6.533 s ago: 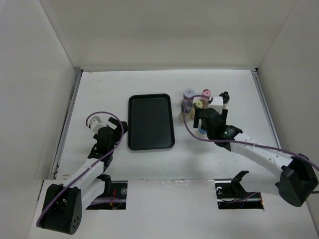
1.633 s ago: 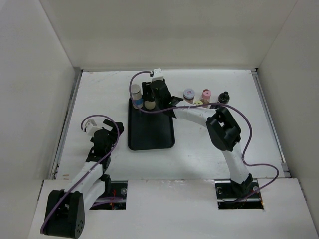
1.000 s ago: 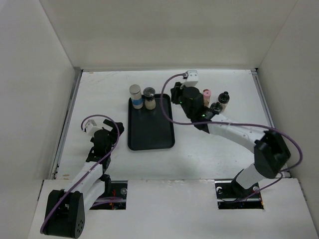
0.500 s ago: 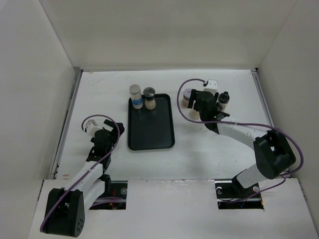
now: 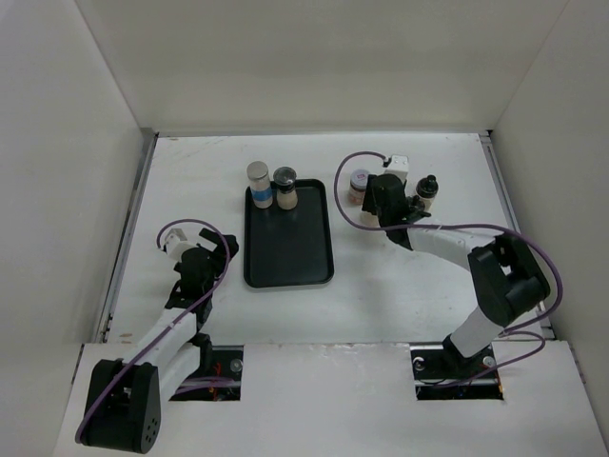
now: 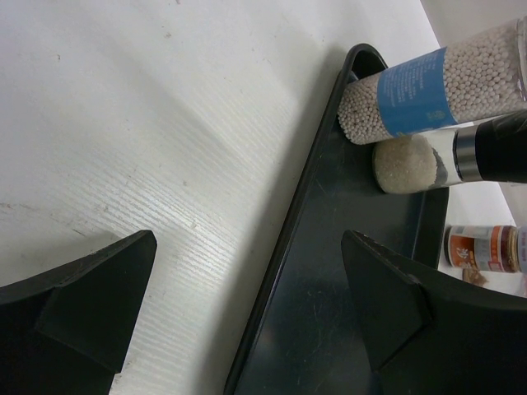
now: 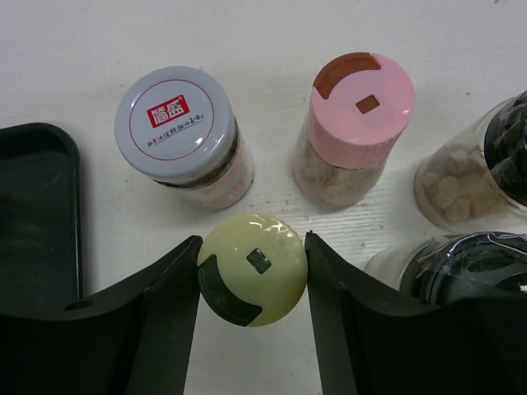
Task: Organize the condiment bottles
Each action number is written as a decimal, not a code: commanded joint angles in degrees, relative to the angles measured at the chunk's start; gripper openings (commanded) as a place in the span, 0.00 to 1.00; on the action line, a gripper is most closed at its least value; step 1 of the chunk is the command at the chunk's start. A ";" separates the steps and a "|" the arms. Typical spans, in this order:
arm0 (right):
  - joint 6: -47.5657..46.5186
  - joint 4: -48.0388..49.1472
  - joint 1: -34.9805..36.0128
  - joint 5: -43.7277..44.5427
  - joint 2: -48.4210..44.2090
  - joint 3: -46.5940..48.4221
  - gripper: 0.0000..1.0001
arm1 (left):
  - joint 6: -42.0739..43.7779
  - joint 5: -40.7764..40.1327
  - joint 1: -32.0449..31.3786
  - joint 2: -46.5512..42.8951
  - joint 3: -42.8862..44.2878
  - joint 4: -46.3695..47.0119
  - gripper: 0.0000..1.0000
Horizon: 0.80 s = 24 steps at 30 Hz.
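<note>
Two condiment bottles stand at the far end of the black tray (image 5: 285, 257): a white-lidded one with a blue label (image 5: 258, 183) and a dark-lidded one (image 5: 284, 187). The others cluster right of the tray. In the right wrist view my right gripper (image 7: 253, 271) has both fingers against the yellow-lidded bottle (image 7: 253, 269), which stands on the table. Around it are a grey-lidded jar (image 7: 177, 123), a pink-lidded bottle (image 7: 361, 97) and a black-lidded one (image 7: 478, 177). My left gripper (image 6: 247, 288) hangs open over the table just left of the tray, holding nothing.
A further dark-topped bottle (image 7: 461, 267) sits close to my right finger. The tray's corner (image 7: 37, 214) lies just left of the cluster. White walls enclose the table on three sides.
My right arm has come from the tray to the cluster, and its jaws have closed onto the yellow-lidded bottle. The left arm has stayed put.
</note>
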 commanded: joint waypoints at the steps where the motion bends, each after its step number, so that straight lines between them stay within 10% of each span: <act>1: -0.06 0.60 -0.06 0.18 -0.28 3.08 0.46 | 0.67 -0.54 -0.16 -0.86 0.56 2.70 1.00; 10: -2.79 2.26 10.30 1.07 -6.62 4.74 0.43 | 0.15 -0.37 0.36 -0.52 0.73 2.70 1.00; 24: -2.70 2.53 23.85 -7.72 21.23 34.71 0.44 | -0.03 0.33 1.33 -2.27 -0.06 1.74 1.00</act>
